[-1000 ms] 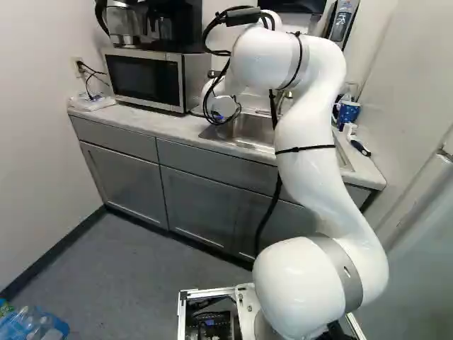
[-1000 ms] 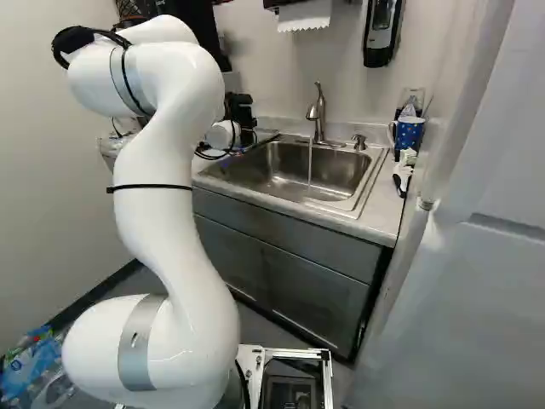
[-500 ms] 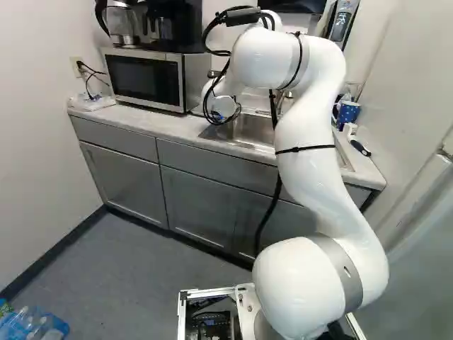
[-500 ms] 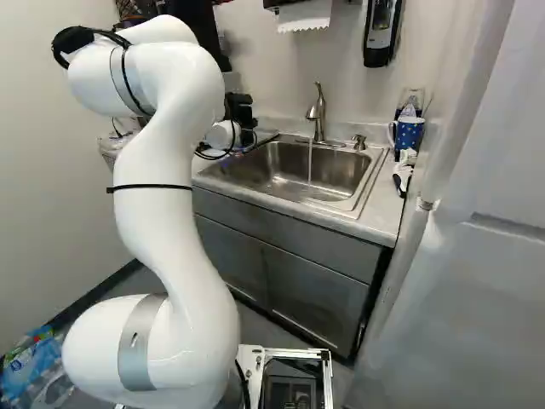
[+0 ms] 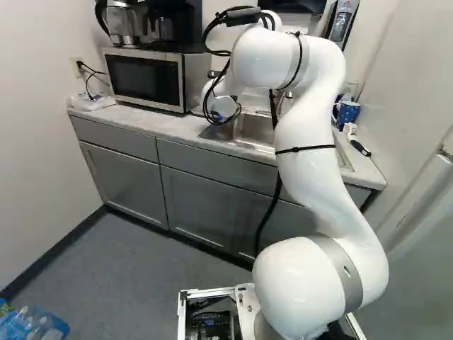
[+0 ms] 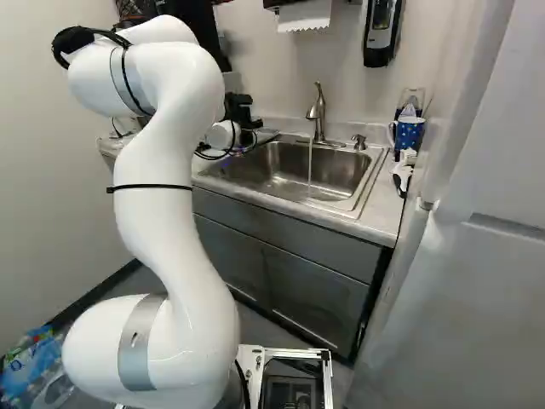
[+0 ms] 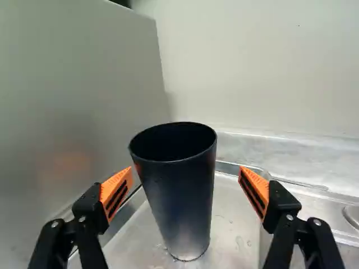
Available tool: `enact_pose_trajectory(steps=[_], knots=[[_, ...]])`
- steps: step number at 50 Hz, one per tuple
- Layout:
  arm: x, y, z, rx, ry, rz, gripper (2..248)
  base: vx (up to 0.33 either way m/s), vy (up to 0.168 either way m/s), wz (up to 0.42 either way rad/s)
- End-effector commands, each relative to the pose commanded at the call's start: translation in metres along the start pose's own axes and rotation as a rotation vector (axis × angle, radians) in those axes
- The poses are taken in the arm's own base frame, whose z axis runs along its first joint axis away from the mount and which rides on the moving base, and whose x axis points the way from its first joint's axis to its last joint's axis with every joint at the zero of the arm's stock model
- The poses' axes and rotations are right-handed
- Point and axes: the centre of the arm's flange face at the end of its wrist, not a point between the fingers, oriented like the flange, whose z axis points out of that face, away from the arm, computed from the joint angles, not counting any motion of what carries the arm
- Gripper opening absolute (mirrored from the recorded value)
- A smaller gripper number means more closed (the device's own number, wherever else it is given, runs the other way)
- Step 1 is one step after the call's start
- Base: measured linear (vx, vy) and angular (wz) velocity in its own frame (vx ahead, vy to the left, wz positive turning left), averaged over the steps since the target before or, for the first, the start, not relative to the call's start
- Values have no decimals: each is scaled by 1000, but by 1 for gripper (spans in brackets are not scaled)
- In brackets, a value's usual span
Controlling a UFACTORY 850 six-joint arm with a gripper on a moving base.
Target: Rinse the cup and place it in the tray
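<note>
Currently, left to right: microwave [image 5: 145, 78], then dark cup [image 7: 182, 196] upright on wet metal tray [image 7: 229, 224], between the spread fingers of the pincer [image 7: 187, 172], one pad close to its wall (contact unclear), then running tap [image 6: 318, 115]. Judged stiff, light, hardly fragile, possibly slick; best hold probably square across mid-wall, below the rim, after centring.
</note>
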Motion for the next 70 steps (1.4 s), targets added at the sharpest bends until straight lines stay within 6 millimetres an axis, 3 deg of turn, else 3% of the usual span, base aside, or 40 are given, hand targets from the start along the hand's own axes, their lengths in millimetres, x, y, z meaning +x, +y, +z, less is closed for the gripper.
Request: enact_pose_trajectory(steps=[70], knots=[[73,-2,-13,13,44,18,247,0,0,0]])
